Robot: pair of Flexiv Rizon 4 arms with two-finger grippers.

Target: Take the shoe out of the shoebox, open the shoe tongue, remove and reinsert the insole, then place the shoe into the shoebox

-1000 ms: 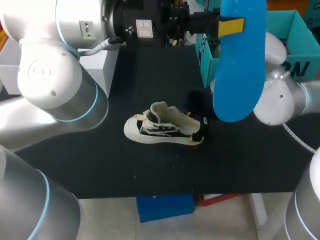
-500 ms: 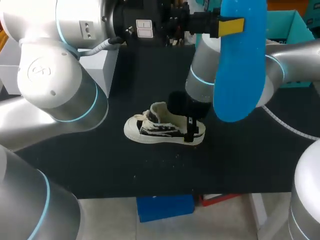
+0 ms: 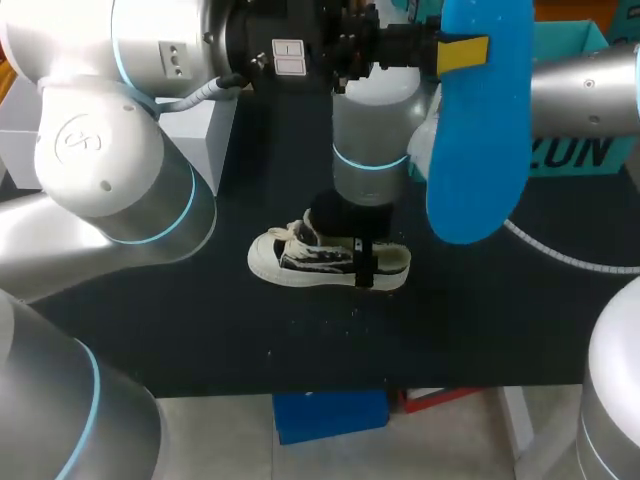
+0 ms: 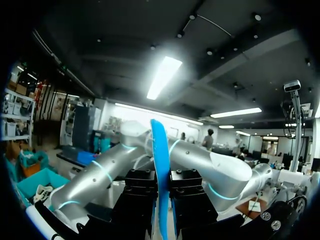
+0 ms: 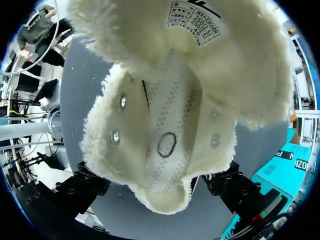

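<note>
Head view: left gripper [image 3: 455, 52] is clamped on a flat blue foam insole [image 3: 478, 140], held high above the table.
Left wrist view: both fingers [image 4: 137, 200] pinch the insole edge-on. The black-and-white canvas sneaker with cream fleece lining [image 3: 300, 262] sits upright on the black tabletop [image 3: 200, 330], outside the teal cardboard shoebox [image 3: 575, 150] and well apart from it. Right gripper [image 3: 362, 262] straddles its rear half from above; it's open, not actually gripping.

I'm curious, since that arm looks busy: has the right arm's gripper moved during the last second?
Yes. The right gripper has shifted along the shoe, from its heel end toward its middle, while the shoe stayed put.
</note>
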